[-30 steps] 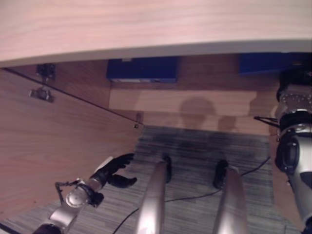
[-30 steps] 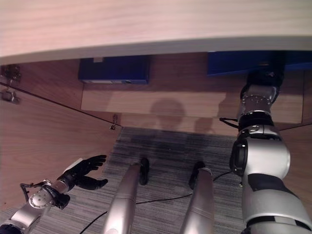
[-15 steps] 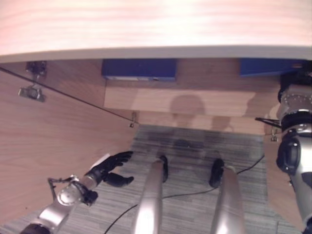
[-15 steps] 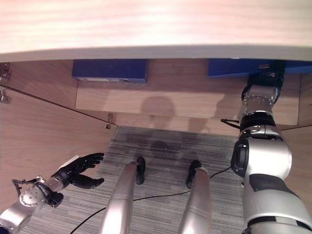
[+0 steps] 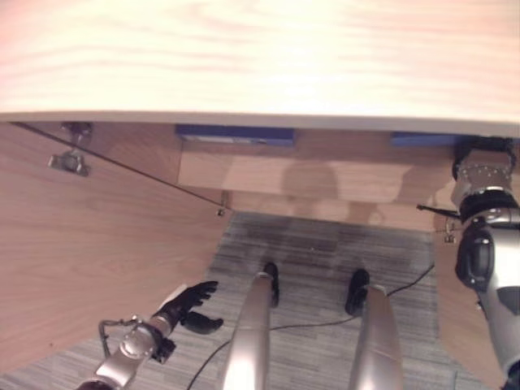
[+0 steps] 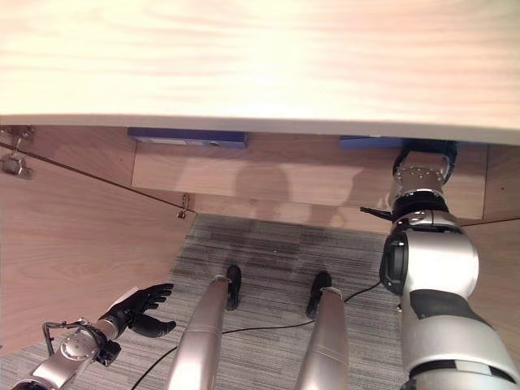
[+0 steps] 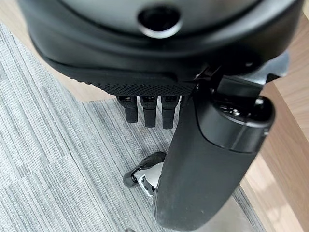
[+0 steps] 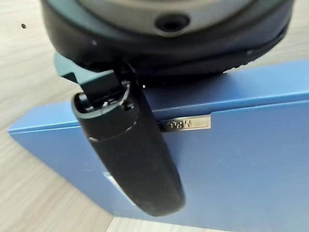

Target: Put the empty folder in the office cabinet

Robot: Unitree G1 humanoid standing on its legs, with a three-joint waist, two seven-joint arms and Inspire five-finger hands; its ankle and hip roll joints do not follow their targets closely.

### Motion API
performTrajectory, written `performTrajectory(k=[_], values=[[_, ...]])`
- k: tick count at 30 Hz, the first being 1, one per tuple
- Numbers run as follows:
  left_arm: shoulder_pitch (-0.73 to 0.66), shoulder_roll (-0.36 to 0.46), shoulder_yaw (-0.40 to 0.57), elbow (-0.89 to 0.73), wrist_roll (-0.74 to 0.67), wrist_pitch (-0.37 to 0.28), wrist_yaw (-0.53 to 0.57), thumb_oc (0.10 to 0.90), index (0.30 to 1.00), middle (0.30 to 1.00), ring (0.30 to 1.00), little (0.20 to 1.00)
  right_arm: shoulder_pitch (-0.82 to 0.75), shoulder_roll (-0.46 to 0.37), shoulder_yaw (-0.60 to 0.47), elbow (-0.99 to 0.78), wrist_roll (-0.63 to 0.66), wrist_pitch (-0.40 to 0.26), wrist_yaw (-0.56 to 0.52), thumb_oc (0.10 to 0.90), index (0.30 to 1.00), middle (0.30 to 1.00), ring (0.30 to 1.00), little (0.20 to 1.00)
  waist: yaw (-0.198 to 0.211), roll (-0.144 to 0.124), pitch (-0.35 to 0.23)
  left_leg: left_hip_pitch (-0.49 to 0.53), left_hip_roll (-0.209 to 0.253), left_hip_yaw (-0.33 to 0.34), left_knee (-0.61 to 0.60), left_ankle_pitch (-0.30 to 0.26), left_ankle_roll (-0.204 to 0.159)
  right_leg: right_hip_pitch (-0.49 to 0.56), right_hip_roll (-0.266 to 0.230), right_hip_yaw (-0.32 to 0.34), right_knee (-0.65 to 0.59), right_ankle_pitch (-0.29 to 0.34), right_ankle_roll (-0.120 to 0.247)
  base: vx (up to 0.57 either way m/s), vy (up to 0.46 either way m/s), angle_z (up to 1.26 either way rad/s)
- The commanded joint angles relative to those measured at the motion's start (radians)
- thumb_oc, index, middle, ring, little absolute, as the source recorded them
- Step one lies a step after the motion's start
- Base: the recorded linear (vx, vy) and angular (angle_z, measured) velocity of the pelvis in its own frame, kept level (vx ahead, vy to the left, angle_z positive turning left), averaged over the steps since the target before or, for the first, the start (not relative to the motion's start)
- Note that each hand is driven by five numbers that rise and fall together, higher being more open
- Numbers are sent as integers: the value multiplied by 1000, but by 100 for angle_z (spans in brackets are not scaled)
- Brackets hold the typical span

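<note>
A blue folder (image 8: pixel 251 145) stands on the cabinet shelf (image 5: pixel 268 175) at the right; a thin strip of it shows under the cabinet top (image 5: pixel 260 57) in the left eye view (image 5: pixel 416 139). My right arm reaches in under that top. In the right wrist view my right hand (image 8: pixel 164 29) is at the folder's upper edge, its thumb (image 8: pixel 133 154) laid across the blue face beside a small metal label holder; the fingers are hidden behind the folder. My left hand (image 5: pixel 191 301) hangs open low on the left above the carpet, holding nothing.
A second blue folder (image 5: pixel 236 134) stands on the same shelf further left. The open wooden cabinet door (image 5: pixel 81 244) with its hinge (image 5: pixel 69 158) stands close beside my left hand. Another wooden panel (image 6: pixel 500 244) stands to the right of my right arm. Grey striped carpet (image 5: pixel 325 244) lies below.
The whole picture has shifted, so the cabinet top now hides most of both folders. My left hand has dropped lower and nearer to me. The right arm still reaches into the cabinet.
</note>
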Motion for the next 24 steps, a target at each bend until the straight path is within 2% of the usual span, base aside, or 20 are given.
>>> performTrajectory(k=[1, 3, 5, 11, 12, 14, 15, 16, 17, 22, 23, 24], values=[[-31, 51, 3, 47, 45, -19, 39, 800, 900, 900, 900, 900, -62, -80, 9, 49, -97, 59, -60, 800, 900, 900, 900, 900, 13, -12, -17, 67, 24, -73, -114, -14, -30, 121, -17, -14, -13, -125, 83, 0, 0, 0], [-45, 39, -11, 72, 68, -7, 47, 800, 900, 900, 900, 900, -59, -91, 20, 128, -155, 132, -102, 800, 900, 900, 900, 900, 8, -18, -16, 76, 24, -73, -129, -9, -30, 133, -17, -15, -25, -120, 83, 0, 0, 0], [-58, 10, -21, 100, 72, -1, 58, 800, 900, 900, 900, 900, -62, -94, 22, 168, -178, 163, -125, 800, 900, 900, 900, 900, 7, -18, -17, 90, 24, -74, -152, -5, -30, 144, -15, -17, -36, -116, 84, 0, 0, 0], [-86, -63, -54, 200, 114, 7, 86, 800, 900, 900, 900, 900, -98, -71, 63, 223, -275, 213, -191, 800, 900, 900, 900, 900, 8, -31, -22, 135, 24, -71, -186, -2, -27, 192, -12, -19, -70, -111, 77, 7, -4, 1], [-162, -118, -110, 229, 111, 38, 87, 800, 900, 900, 900, 900, -122, 5, 106, 245, -352, 253, -210, 800, 900, 900, 900, 900, -5, -50, -29, 149, 27, -68, -192, -2, -28, 209, -10, -18, -81, -106, 77, 0, 0, 0], [-194, -174, -104, 294, 75, 25, 109, 800, 900, 900, 900, 900, -125, 13, 101, 241, -367, 260, -230, 800, 900, 900, 900, 900, -14, -48, -18, 159, 26, -66, -201, -1, -27, 220, -8, -17, -91, -104, 76, 6, 0, -4], [-191, -200, -98, 330, 75, 29, 127, 800, 900, 900, 900, 900, -112, 4, 93, 264, -400, 285, -243, 800, 900, 900, 900, 900, -8, -48, -18, 168, 24, -68, -211, 1, -27, 233, -11, -21, -101, -104, 76, -106, -2, -5], [-183, -208, -99, 346, 77, 24, 133, 800, 900, 900, 900, 900, -107, -9, 100, 273, -405, 287, -238, 800, 900, 900, 900, 900, 0, -47, -12, 165, 21, -69, -224, 36, -25, 234, -17, -32, -117, -71, 71, 2, -30, -10], [-178, -214, -97, 365, 79, 23, 133, 800, 900, 900, 900, 900, -101, -24, 103, 281, -401, 293, -232, 800, 900, 900, 900, 900, 2, -46, -16, 174, 21, -76, -216, 5, -27, 248, -16, -28, -110, -100, 77, 0, -20, -4], [-175, -211, -80, 394, 98, 27, 115, 800, 900, 900, 900, 900, -63, -83, 98, 288, -382, 308, -215, 800, 900, 900, 900, 900, 19, -41, -6, 180, 18, -85, -224, 12, -28, 263, -20, -37, -110, -101, 78, -14, -23, 7], [-175, -210, -80, 394, 98, 26, 115, 800, 900, 900, 900, 900, -62, -83, 97, 288, -382, 307, -215, 800, 900, 900, 900, 900, 21, -40, 1, 172, 17, -83, -231, 43, -26, 255, -23, -44, -120, -71, 73, -26, -11, 9], [-179, -211, -77, 392, 96, 26, 112, 800, 900, 900, 900, 900, -50, -86, 97, 287, -385, 309, -213, 800, 900, 900, 900, 900, 21, -40, -4, 180, 17, -88, -231, 19, -28, 265, -21, -36, -117, -95, 78, -27, -11, 12]])
